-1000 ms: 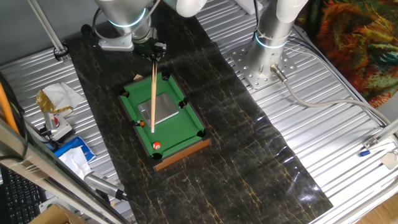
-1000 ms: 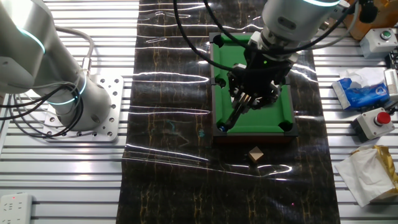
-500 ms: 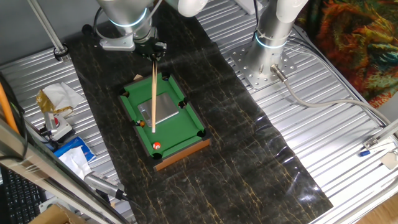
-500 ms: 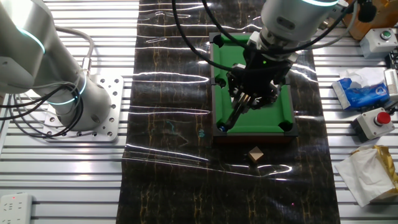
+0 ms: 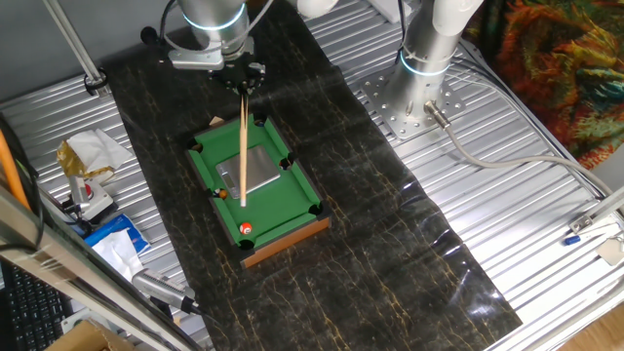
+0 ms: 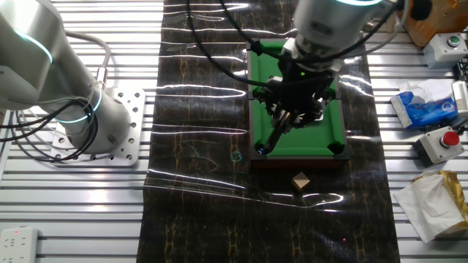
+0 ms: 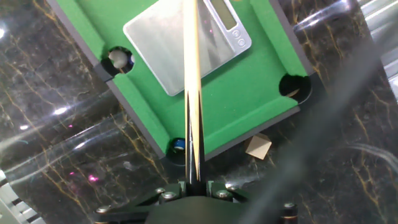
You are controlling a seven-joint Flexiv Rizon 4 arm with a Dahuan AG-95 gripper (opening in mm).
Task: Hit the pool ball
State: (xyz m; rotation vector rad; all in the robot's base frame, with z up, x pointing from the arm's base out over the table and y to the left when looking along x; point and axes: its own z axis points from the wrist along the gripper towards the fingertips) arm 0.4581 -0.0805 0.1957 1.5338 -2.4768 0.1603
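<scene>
The pool ball, orange-red with a white spot, lies on the green felt near the front end of the mini pool table. My gripper hovers over the table's far end, shut on a long wooden cue stick. The cue slants down along the table, and its tip stops a short way from the ball. In the hand view the cue runs straight out from the gripper over the felt. The ball is out of view there. In the other fixed view the gripper hides the ball.
A silver scale lies mid-table under the cue. A small plain orange blob sits by the left rail. A small wooden block lies off the table's end. Tissue and a blue packet lie at the left.
The arm has shifted slightly to the right, hardly moving the cue. The ball has not moved.
</scene>
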